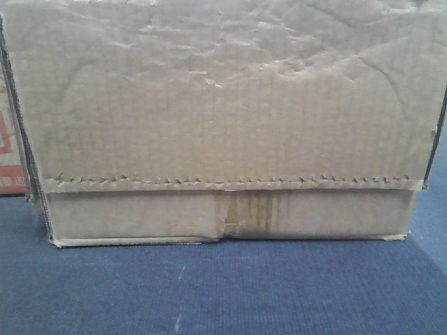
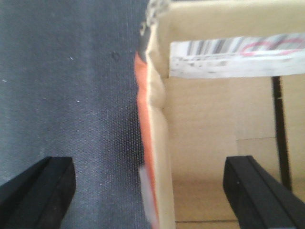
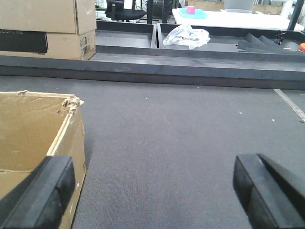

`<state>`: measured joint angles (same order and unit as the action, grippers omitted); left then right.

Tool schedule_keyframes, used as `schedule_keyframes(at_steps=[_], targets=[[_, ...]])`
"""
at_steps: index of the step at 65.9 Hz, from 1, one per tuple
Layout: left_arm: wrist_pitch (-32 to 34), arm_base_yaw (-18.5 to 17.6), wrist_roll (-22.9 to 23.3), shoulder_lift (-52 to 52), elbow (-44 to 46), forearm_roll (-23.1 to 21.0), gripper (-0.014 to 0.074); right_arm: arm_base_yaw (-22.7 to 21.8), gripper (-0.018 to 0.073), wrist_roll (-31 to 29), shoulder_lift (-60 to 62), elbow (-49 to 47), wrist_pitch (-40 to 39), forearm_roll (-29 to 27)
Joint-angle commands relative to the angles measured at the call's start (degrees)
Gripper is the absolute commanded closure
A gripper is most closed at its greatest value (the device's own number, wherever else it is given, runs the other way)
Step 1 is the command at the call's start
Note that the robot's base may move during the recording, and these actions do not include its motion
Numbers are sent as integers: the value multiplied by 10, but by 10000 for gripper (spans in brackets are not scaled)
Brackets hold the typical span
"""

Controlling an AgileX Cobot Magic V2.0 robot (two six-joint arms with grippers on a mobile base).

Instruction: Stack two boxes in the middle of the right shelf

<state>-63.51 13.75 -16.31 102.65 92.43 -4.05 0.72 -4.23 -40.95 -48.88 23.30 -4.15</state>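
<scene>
The left pincer (image 2: pixel 150 191) gapes wide and grips nothing. Its two black fingers straddle the upright wall of an open box (image 2: pixel 205 124), one over the woven carpet (image 2: pixel 71 95), one over smooth tan cardboard. The right pincer (image 3: pixel 153 186) is also spread and empty, with a torn-cornered box (image 3: pixel 33 129) just beside its left finger. The front view shows one wrinkled box (image 1: pixel 223 125) with a serrated flap.

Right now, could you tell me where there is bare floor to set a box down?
Bare: the carpet right of the open box, up to the dark ledge. Crowded: straight ahead, where the big box leaves only a carpet strip before it.
</scene>
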Motion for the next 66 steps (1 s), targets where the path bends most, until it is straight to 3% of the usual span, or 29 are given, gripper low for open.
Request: schedule_keyframes(at_steps=[1, 7, 14, 21, 28, 40, 56, 66], targets=[[8, 2, -2, 13, 8, -8, 69, 0, -9, -1, -1, -5, -12, 5], [9, 2, -2, 16, 8, -8, 77, 0, -9, -1, -1, -5, -12, 5], [9, 2, -2, 16, 8, -8, 165, 0, -9, -1, -1, -5, -11, 5], [6, 2, -2, 16, 8, -8, 374, 0, -9, -1, -1, -5, -10, 5], [-6, 2, -2, 16, 8, -8, 710, 0, -9, -1, -1, -5, -10, 5], [-8, 2, 17, -4, 11, -3, 708, 0, -9, -1, -1, -5, -9, 5], [-8, 3, 79, -88, 37, 48, 708, 0, -9, -1, -1, -5, -7, 5], [-2, 3, 106, -151, 88, 44, 708, 11, -9, -1, -1, -5, -7, 5]])
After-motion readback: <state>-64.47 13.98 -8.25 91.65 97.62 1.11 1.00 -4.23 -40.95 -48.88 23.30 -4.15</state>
